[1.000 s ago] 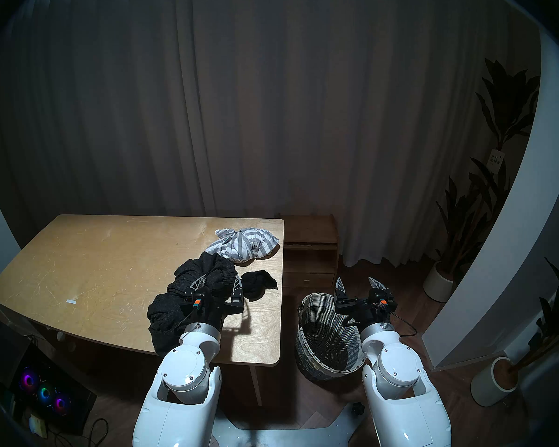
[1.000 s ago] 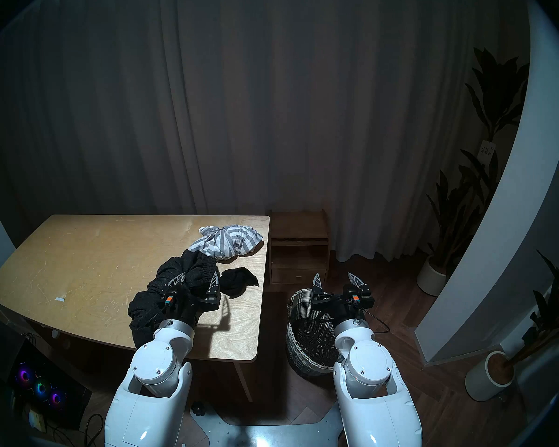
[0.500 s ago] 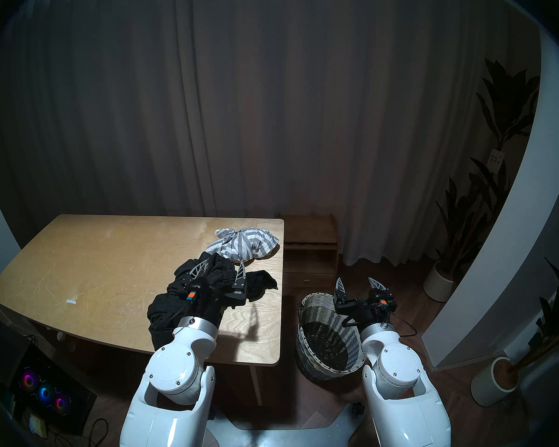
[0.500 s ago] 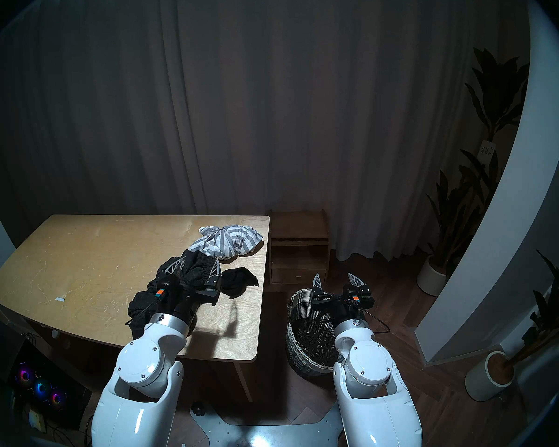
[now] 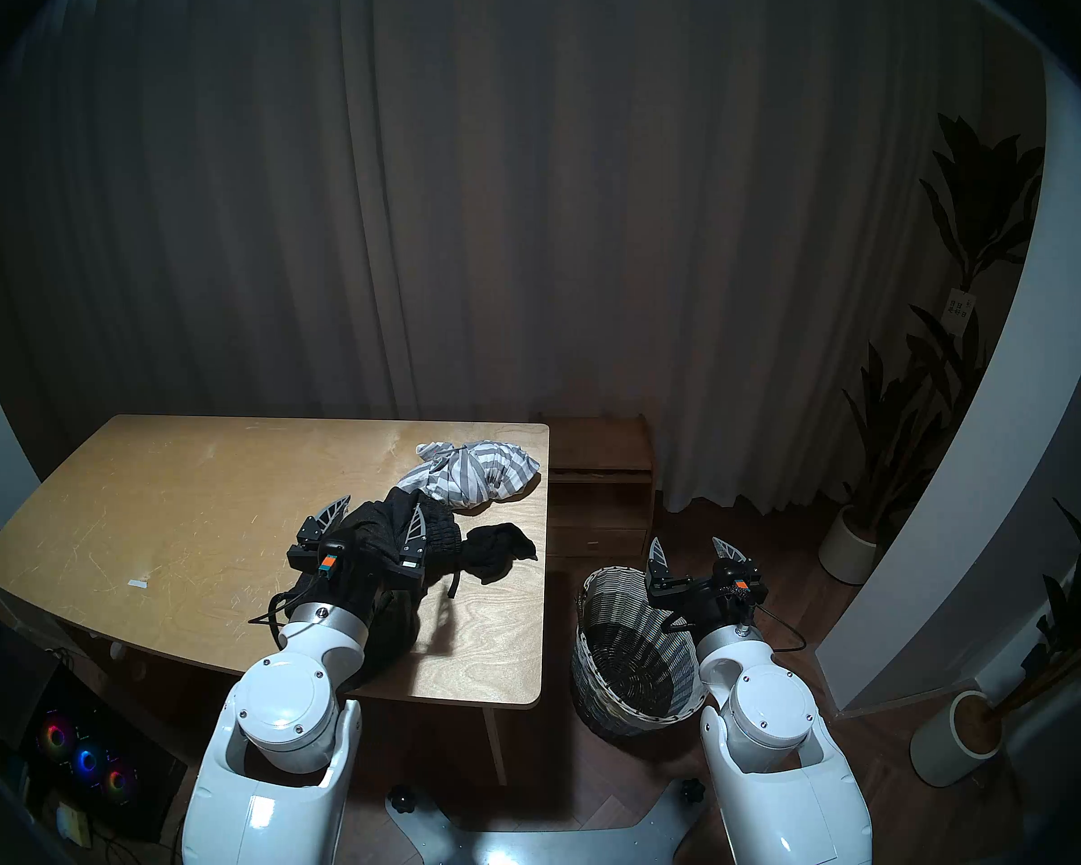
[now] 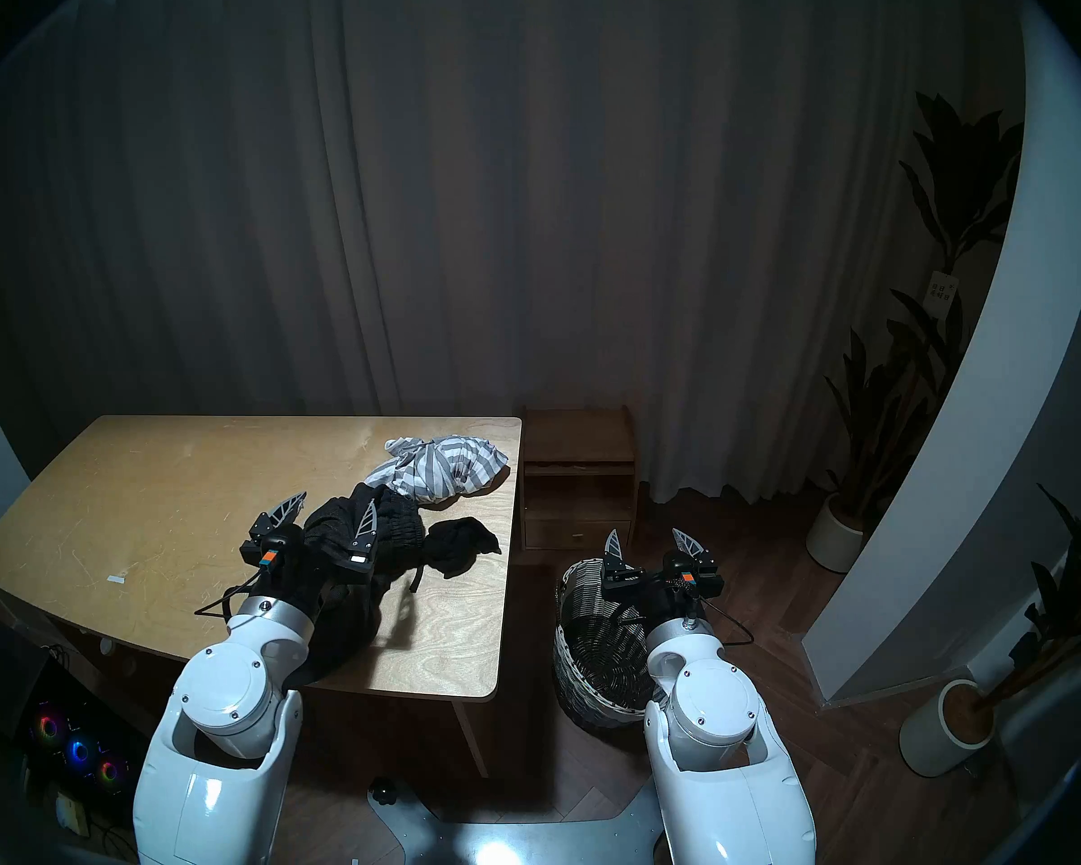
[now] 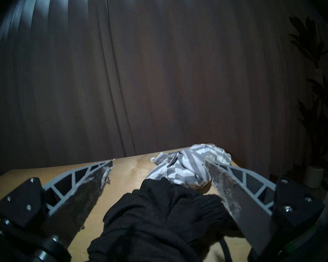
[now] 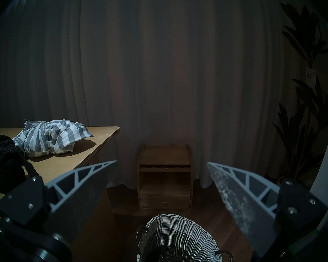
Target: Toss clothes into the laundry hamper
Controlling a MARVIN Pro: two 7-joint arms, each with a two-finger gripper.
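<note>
Big black knit garment (image 5: pixel 394 533): near part hidden beneath left gripper (image 5: pixel 377 515) and its wrist. Laundry hamper (image 8: pixel 175 240): lower body cut by frame edge below right gripper (image 8: pixel 161 164). Its inside empty.

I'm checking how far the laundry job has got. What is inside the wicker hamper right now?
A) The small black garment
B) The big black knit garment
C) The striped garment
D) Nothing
D. The hamper shows only bare weave inside, while the striped garment, the small black garment and the big black knit garment all lie on the table.
</note>
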